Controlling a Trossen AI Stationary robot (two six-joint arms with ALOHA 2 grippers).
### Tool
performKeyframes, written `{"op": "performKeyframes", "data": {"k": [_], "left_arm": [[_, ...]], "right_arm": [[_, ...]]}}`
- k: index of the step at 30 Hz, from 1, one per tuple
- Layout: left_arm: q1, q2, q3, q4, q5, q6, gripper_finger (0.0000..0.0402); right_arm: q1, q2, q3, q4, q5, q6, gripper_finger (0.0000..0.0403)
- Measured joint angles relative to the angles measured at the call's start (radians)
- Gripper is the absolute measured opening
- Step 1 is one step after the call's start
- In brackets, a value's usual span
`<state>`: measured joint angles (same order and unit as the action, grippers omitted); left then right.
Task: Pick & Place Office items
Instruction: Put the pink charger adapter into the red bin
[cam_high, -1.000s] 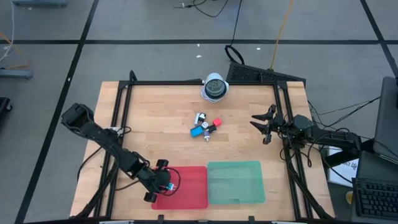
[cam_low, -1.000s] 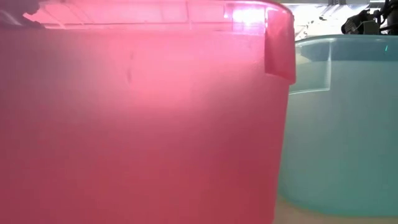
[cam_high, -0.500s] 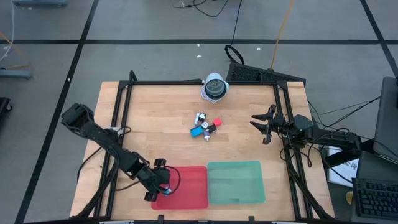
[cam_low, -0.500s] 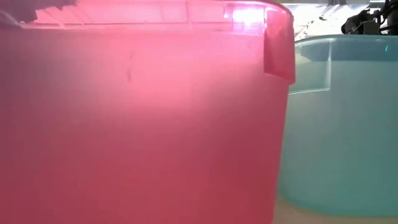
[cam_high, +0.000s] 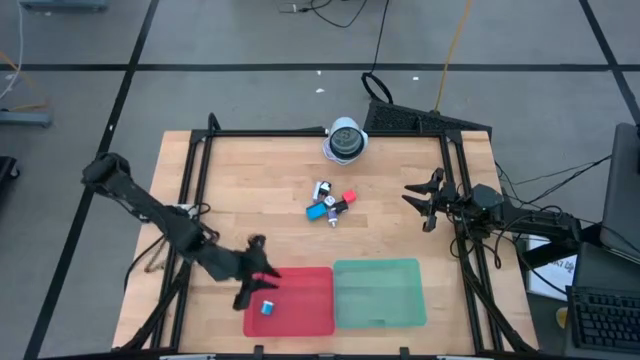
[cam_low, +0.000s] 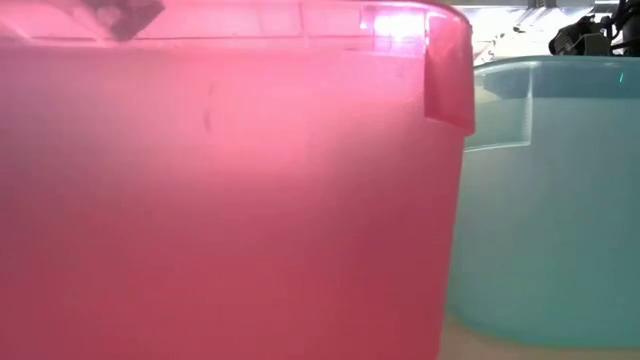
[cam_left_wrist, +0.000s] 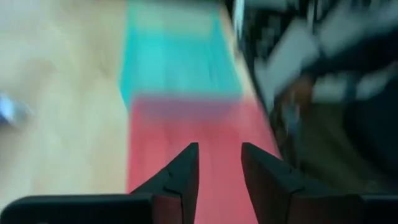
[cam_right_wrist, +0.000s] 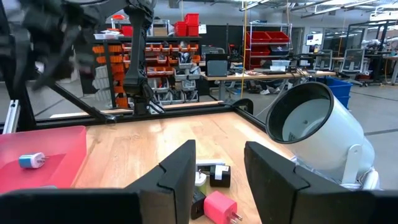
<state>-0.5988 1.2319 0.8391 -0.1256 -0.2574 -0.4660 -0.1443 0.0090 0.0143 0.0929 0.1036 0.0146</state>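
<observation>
Between the left gripper's (cam_high: 258, 282) narrowly parted, empty fingers (cam_left_wrist: 180, 180) showed only smooth plastic: a small blue piece (cam_high: 267, 307) lay in the red tray (cam_high: 305, 315) at six o'clock, so the drop looked done. Next seemingly came another boxy piece from the central cluster (cam_high: 329, 202). Toward three o'clock, the right gripper (cam_high: 420, 207) waited, fingers apart, empty.

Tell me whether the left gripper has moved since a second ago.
Yes. In the high view the left gripper has pulled back from over the red tray to its upper left edge, leaving a small blue piece inside.
</observation>
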Motion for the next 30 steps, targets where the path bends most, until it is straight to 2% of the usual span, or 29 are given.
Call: {"op": "performKeyframes", "data": {"k": [4,9,17,21,26,30], "left_arm": [[0.048,-0.070,0.001,0.138,-0.137,0.067,0.0107],[0.106,-0.132,0.001,0.150,-0.189,0.243,0.0102],[0.254,-0.147,-0.029,0.170,-0.092,0.369,0.0101],[0.365,-0.146,-0.121,0.216,-0.046,0.373,0.0101],[0.471,-0.179,-0.272,0.392,0.020,0.418,0.0101],[0.535,-0.210,-0.395,0.514,0.028,0.431,0.0101]], "right_arm": [[0.000,0.000,0.000,0.000,0.000,0.000,0.0126],[0.000,0.000,0.000,0.000,0.000,0.000,0.0126],[0.000,0.000,0.000,0.000,0.000,0.000,0.0126],[0.000,0.000,0.000,0.000,0.000,0.000,0.0126],[0.000,0.000,0.000,0.000,0.000,0.000,0.0126],[0.000,0.000,0.000,0.000,0.000,0.000,0.0126]]}}
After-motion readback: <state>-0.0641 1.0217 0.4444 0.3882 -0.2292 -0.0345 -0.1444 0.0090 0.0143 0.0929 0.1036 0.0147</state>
